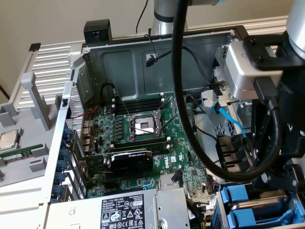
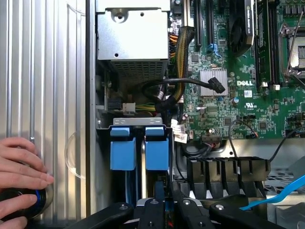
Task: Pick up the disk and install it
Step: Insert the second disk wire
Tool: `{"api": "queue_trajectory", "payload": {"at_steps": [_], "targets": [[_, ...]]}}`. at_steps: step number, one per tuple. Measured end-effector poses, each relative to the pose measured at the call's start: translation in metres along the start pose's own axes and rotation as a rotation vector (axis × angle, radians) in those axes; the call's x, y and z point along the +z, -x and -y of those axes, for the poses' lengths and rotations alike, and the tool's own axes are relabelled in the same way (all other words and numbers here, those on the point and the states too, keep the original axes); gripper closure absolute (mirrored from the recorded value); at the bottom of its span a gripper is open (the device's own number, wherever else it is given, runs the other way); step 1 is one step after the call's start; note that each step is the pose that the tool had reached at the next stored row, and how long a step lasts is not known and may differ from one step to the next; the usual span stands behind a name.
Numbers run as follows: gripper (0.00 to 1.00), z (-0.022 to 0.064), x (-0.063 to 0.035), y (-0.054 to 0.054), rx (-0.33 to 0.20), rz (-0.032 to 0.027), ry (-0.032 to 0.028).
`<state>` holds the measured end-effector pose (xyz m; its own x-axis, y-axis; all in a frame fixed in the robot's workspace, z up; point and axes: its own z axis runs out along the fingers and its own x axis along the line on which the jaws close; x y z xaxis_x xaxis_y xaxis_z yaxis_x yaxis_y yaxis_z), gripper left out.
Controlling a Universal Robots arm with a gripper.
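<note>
Hovering fingers [image 2: 159,212] above two blue drive carriers [image 2: 140,148] in bay, nearly closed, grip unclear

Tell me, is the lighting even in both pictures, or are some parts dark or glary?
Exterior view: soft, even light; the thick black cable up close looks blurred, the motherboard behind stays clear. Wrist view: the ribbed metal panel shines pale, the cavity under the power supply box falls into shadow.

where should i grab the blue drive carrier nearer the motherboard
Probably the blue drive carrier's front tab, pinched across the two ends not facing its twin, coming straight at the tab's face: the body sits sunk in the bay, leaving just the tab exposed.
</note>
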<state>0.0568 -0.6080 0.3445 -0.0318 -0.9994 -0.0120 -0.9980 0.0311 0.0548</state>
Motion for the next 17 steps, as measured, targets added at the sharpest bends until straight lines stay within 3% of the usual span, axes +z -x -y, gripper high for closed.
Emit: {"api": "queue_trajectory", "payload": {"at_steps": [17], "targets": [[0.84,-0.0013,0.0009,-0.0002,0.000,0.0004,-0.0085]]}}
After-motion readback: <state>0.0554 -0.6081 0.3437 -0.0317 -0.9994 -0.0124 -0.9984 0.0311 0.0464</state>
